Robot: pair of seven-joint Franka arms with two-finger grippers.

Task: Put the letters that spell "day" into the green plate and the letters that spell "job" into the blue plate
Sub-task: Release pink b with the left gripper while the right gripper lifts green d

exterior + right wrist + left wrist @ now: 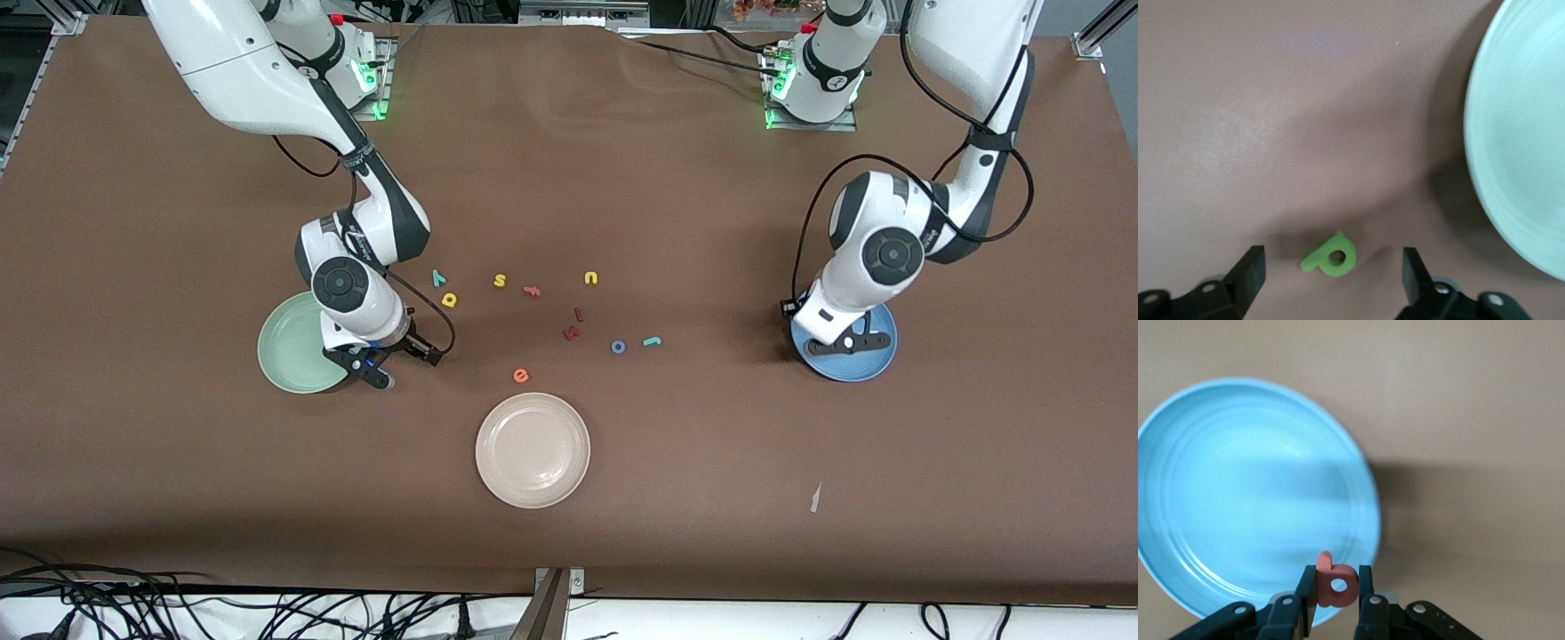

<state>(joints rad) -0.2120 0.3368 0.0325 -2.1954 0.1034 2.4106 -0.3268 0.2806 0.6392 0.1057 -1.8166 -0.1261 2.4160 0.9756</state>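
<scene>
Brown cloth covers the table [711,498] where two Franka arms work among scattered foam letters; the left gripper [1336,610] hangs over the blue plate [876,360] at the left arm's end, its fingers clamped on the pinkish-red b [1336,583], which sits above the plate's rim in the left wrist view; the right gripper [1335,280] is low over the cloth just beside the green plate [289,351] at the right arm's end, its fingers [1251,267] spread wide on either side of the green d [1331,257], which lies flat on the cloth between them, not gripped; the teal y [438,278] and yellow a [449,300] lie side by side near the right arm's wrist; the blue o [618,347] and teal j [653,340] lie together toward the middle of the table; a yellow s [500,281], yellow u [591,278], orange e [521,375] and dark red letters [573,331] lie loose among them; a cream-white plate [532,450] rests nearer the front camera than all the letters
</scene>
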